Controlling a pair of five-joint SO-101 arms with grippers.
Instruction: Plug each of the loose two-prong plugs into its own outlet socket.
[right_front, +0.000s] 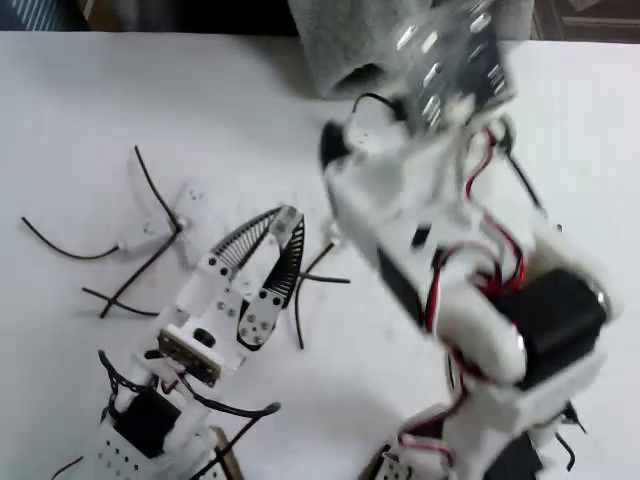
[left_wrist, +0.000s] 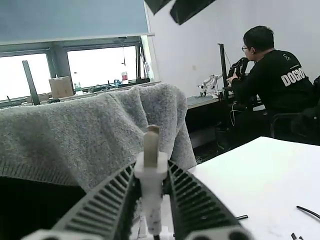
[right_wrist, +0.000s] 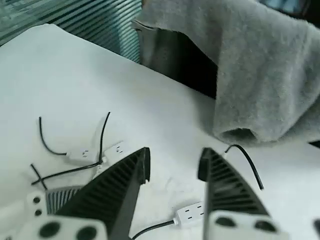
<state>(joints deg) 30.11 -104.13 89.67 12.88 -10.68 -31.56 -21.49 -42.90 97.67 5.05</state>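
Left pincer (left_wrist: 151, 172) clenched on a white two-prong plug (left_wrist: 151, 147), prongs pointing away from the arm, over the surface (right_wrist: 75, 75); right pincer (right_wrist: 175, 160) released, hovering above an outlet socket (right_wrist: 192, 213); a second socket (right_wrist: 117, 149) lies farther off

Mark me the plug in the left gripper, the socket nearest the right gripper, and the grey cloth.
plug (left_wrist: 151, 172), left wrist view, on its white body.
socket (right_wrist: 190, 214), right wrist view, on its slotted face.
grey cloth (right_wrist: 260, 65), right wrist view, on its draped front.
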